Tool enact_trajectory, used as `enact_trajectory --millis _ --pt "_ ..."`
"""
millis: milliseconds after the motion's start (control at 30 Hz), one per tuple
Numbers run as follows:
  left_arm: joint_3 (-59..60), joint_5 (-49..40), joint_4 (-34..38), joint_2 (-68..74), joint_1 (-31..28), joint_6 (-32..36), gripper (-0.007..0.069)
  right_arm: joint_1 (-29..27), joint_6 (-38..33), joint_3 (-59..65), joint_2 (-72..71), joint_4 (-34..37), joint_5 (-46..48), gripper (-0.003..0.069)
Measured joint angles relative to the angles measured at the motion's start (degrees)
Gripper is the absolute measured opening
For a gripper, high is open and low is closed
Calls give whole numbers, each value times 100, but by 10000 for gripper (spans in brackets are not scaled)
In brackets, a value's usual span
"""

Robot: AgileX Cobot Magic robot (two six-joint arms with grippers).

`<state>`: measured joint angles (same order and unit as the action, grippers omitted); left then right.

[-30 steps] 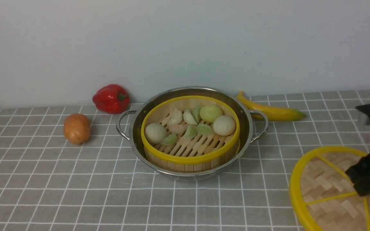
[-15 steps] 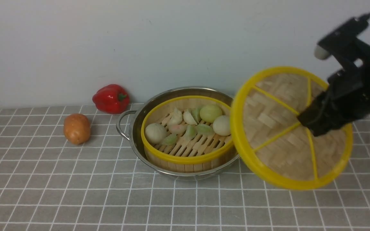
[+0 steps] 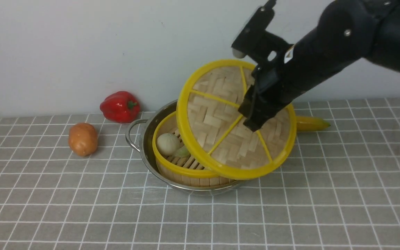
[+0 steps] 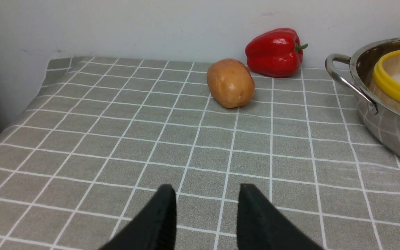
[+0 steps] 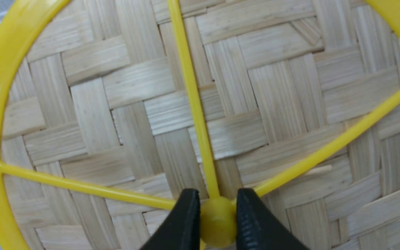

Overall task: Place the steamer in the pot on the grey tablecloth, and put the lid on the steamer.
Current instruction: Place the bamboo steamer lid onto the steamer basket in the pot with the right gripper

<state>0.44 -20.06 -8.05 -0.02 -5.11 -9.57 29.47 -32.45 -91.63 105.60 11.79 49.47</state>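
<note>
My right wrist view shows the right gripper (image 5: 217, 199) pinching the yellow hub (image 5: 218, 224) of the flat woven-bamboo lid (image 5: 227, 104); left gripper (image 4: 207, 188) gapes, empty

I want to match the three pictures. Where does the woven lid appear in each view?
Front view: lid right of centre, tilted over the steamer, held by the right pincer.
Left wrist view: not in it.
Right wrist view: fills the picture, hub between the pincer's fingers.
Shared landmark: the gridded grey tablecloth.
</note>
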Motion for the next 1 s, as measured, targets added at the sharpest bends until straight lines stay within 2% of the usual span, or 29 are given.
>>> enact_trajectory --millis 267,1000 --pt "0 0 0 0 0 0 243 25 -214 -694 488 -80 -52 146" --pt "0 0 0 0 0 0 243 25 -672 -732 664 278 -272 146"
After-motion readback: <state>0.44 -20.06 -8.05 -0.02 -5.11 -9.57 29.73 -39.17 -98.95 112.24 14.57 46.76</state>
